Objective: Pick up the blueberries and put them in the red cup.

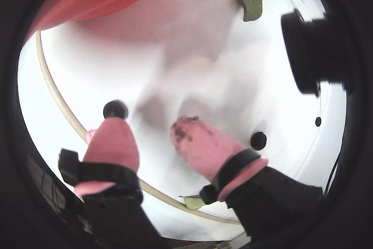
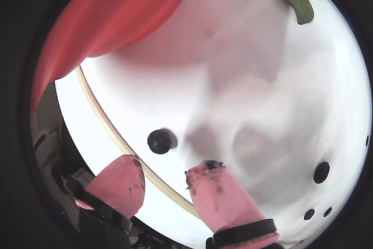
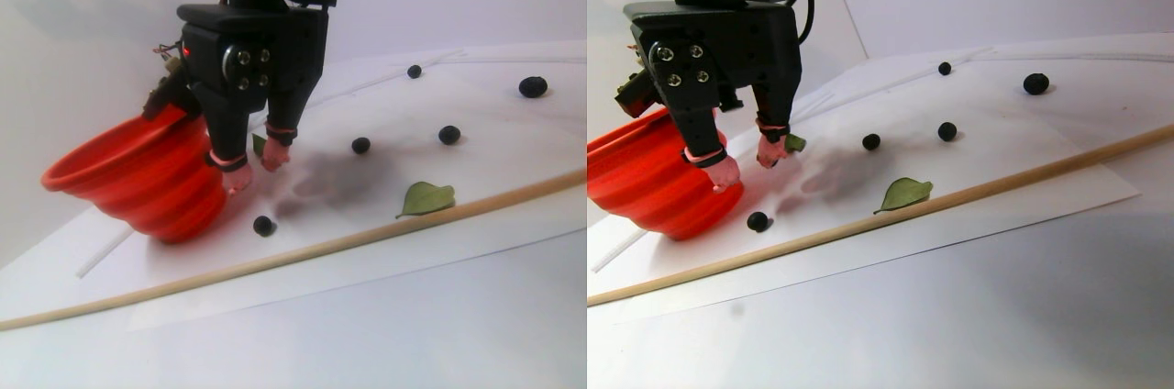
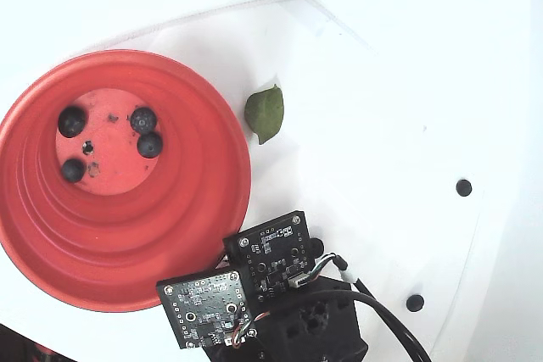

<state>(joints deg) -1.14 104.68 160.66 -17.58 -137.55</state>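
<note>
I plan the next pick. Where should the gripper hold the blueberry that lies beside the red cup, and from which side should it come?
Grip the blueberry across its middle, coming down from above. It is round and lies free on the white sheet, so any width serves. The open gripper hangs nearly over it; keep clear of the red cup.

Bright, overexposed white surfaces; fisheye wrist views blurred, darkly vignetted; soft shadows

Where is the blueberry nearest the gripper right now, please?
In the stereo pair view, it lies on the white sheet just below the open gripper, right of the red cup's base and above the wooden stick.
</note>
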